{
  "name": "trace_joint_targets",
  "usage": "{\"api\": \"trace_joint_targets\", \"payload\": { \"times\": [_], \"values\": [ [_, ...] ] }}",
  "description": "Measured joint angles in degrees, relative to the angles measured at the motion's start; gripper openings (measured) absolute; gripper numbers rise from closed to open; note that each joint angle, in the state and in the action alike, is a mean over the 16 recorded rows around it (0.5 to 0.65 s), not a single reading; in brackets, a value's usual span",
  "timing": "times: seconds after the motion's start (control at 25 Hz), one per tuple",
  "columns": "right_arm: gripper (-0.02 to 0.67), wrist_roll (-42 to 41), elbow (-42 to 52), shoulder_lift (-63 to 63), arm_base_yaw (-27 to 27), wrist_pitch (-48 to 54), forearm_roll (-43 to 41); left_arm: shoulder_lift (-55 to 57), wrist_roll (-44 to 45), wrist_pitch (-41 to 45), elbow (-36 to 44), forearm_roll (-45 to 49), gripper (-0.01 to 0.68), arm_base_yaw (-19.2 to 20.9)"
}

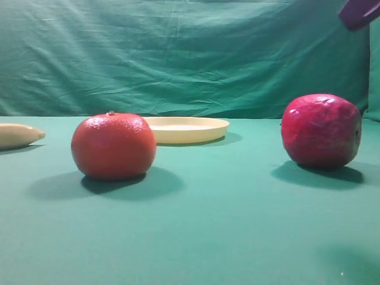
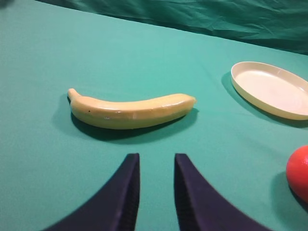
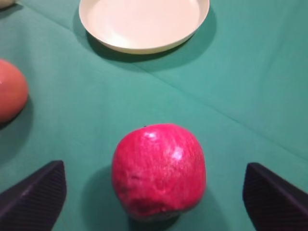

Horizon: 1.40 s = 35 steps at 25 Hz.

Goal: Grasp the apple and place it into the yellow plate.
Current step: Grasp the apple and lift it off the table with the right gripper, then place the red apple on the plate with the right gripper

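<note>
The right gripper (image 3: 154, 192), wide open and empty, straddles the apple (image 3: 159, 168) near the worktop's right edge; it looks firm, glossy and slippery, best pinched across its widest middle.

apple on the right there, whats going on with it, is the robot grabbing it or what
Not grabbed yet. The right hand is open, its fingers spread wide on either side of the apple, which sits on the green cloth. The yellow plate beyond it is empty. The left hand hovers near a banana, holding nothing. A tomato sits in front of the plate.
</note>
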Motion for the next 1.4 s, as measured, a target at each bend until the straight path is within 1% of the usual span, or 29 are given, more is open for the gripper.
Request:
{"api": "trace_joint_targets", "payload": {
  "times": [0.32,0.56,0.84,0.96,1.08,1.4],
  "values": [
    [0.641,-0.5,-4.3,10.9,1.5,2.7,0.3,0.0,0.0,0.0,0.0,0.0,0.157,0.0],
    [0.597,-1.1,-6.6,15.6,1.6,2.3,0.4,0.0,0.0,0.0,0.0,0.0,0.157,0.0],
    [0.539,-1.5,-11.4,17.4,1.7,-0.3,0.3,0.0,0.0,0.0,0.0,0.0,0.157,0.0],
    [0.517,-1.1,-15.3,17.8,2.2,-1.6,0.3,0.0,0.0,0.0,0.0,0.0,0.157,0.0],
    [0.509,-0.5,-20.5,18.4,3.1,-2.8,0.2,0.0,0.0,0.0,0.0,0.0,0.157,0.0],
    [0.510,2.8,-37.7,25.1,6.8,-3.7,0.1,0.0,0.0,0.0,0.0,0.0,0.157,0.0]
  ]
}}
